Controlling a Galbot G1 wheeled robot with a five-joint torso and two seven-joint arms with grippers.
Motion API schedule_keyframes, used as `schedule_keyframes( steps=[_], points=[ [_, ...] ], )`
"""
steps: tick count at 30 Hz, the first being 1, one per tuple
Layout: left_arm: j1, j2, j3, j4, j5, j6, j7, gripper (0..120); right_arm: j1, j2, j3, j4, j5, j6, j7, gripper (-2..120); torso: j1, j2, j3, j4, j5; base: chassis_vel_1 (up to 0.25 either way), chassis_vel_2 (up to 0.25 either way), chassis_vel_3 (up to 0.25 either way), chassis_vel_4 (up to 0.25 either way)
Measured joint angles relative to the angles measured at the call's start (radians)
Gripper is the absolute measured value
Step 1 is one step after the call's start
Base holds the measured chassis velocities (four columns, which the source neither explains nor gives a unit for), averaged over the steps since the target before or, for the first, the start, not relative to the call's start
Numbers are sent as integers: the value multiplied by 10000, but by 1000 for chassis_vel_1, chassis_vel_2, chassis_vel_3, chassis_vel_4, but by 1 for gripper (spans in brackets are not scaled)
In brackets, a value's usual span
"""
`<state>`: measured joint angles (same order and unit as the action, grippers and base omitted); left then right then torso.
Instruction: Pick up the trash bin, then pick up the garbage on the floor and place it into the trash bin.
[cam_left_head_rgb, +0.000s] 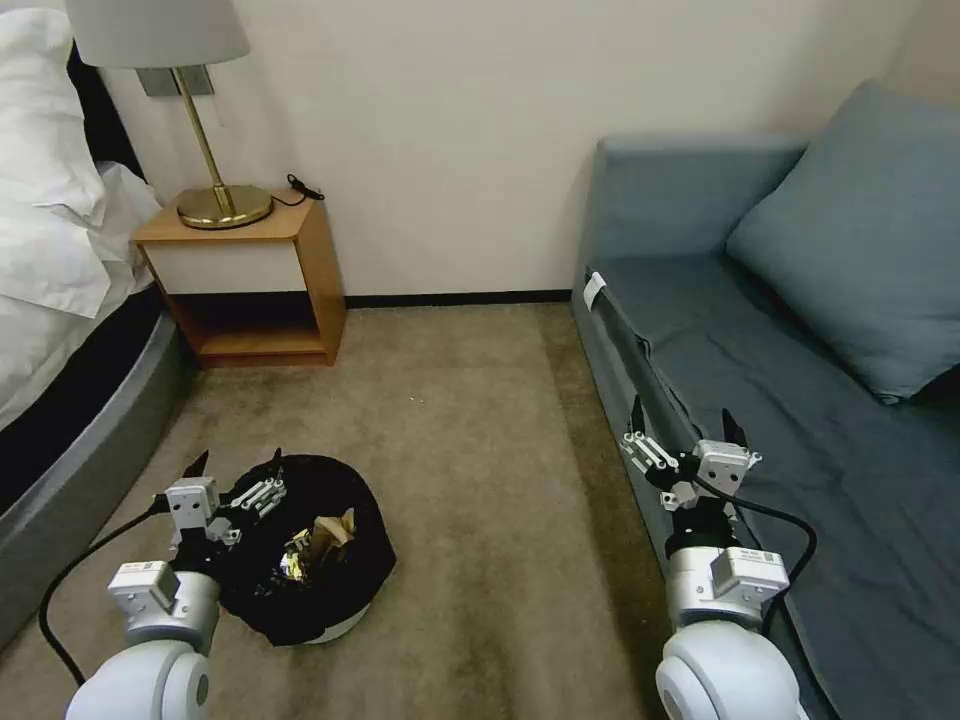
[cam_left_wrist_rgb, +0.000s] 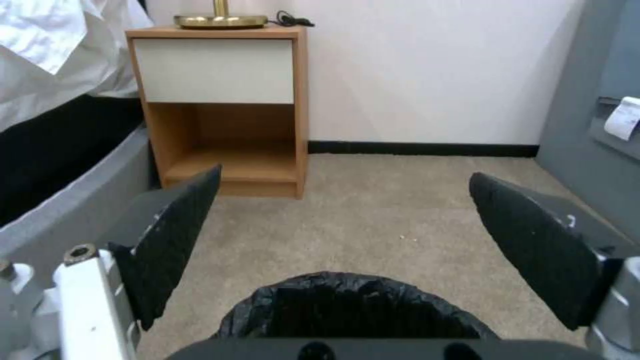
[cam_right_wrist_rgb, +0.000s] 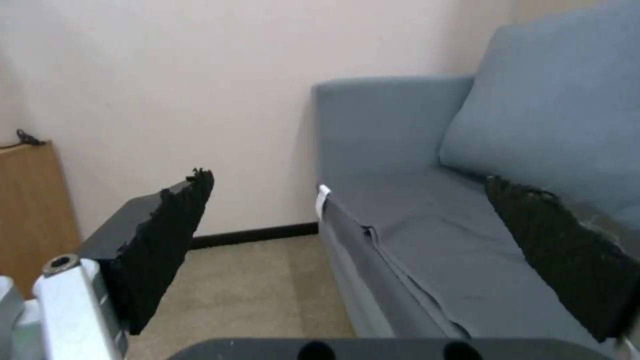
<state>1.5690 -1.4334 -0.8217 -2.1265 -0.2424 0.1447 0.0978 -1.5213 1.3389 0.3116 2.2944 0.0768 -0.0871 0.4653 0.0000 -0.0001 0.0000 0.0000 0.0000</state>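
Black-lined trash bin (cam_left_head_rgb: 300, 560) half hides garbage (cam_left_head_rgb: 322, 545) I can't identify; my left gripper (cam_left_head_rgb: 237, 470) gapes wide above it, right gripper (cam_left_head_rgb: 685, 422) wide too.

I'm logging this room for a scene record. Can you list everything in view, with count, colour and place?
trash bin: one, black liner, pale base, on the carpet at lower left, under the left gripper.
garbage: tan paper and a shiny piece, exact count unclear, inside the bin.
nightstand: one, wood with white drawer, against the wall beside the bed.
lamp: one, brass base, pale shade, on the nightstand.
bed: one, white linen, grey frame, far left.
sofa: one, grey-blue, right side.
cushion: one, grey-blue, on the sofa.
left gripper: open, above the bin's rim.
right gripper: open, at the sofa's edge.
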Motion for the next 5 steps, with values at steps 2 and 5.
schedule_keyframes(
  steps=[2,5],
  points=[
    [0,0,0,0,-1,0,0,100,2,0,0,0,2,0,0,100,-1,0,0,0,0,0,0,0,0],
    [0,0,0,0,-1,0,0,100,3,0,0,0,3,0,0,100,0,0,0,0,0,0,0,0,0]
  ],
)
